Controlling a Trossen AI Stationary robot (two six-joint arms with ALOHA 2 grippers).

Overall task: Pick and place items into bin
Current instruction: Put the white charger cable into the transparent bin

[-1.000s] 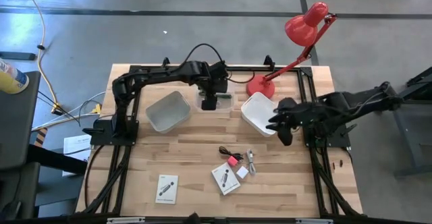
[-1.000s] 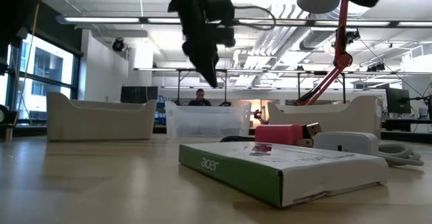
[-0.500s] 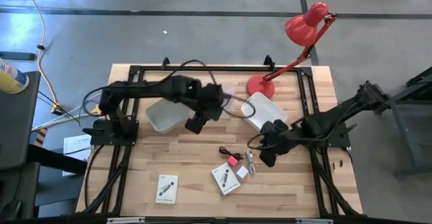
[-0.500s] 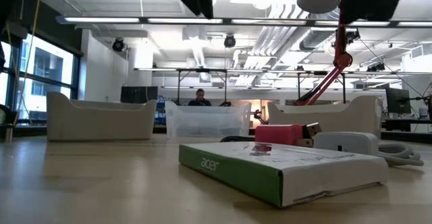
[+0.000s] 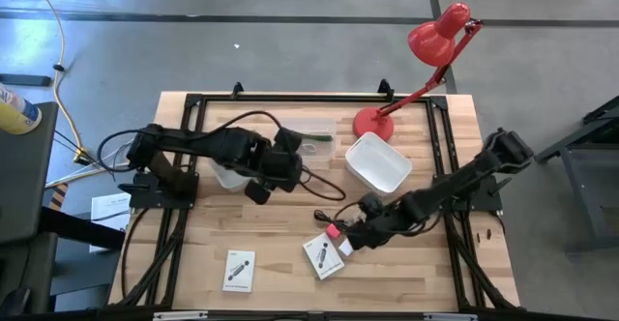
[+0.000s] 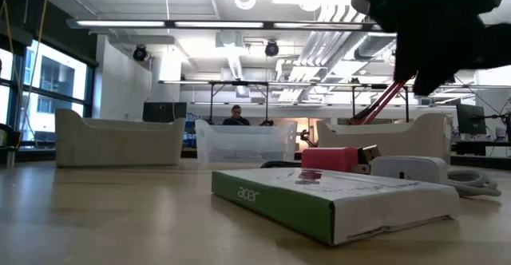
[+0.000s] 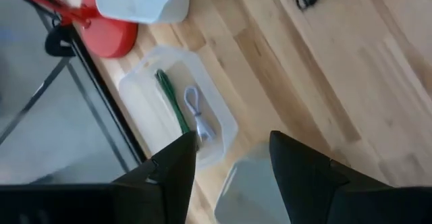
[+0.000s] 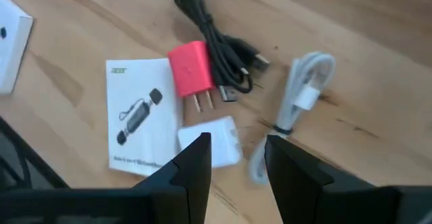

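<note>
The loose items lie near the table's middle front: a pink piece [image 8: 190,65], a black coiled cable [image 8: 209,28], a white coiled cable [image 8: 297,102], a small white square [image 8: 209,140] and a printed white card [image 8: 138,123]. A second card [image 5: 238,270] lies apart, nearer the left. My right gripper [image 8: 236,153] hangs open just above the white square [image 5: 346,247]. My left gripper [image 7: 229,156] is open over the near edge of the left white bin [image 5: 227,171]. A green cable [image 7: 172,102] and a white cable [image 7: 199,113] lie in the clear bin [image 5: 314,135].
A second white bin [image 5: 377,161] stands right of the clear one, and the red desk lamp [image 5: 372,123] stands on its base at the far edge. Black frame rails run along the table's left and right sides. Bare wood lies along the near edge.
My right gripper swung from over the right white bin toward the near edge and left, coming down over the cluster of items. My left gripper drew back from the clear bin toward the near-left, ending over the left white bin. No item moved.
</note>
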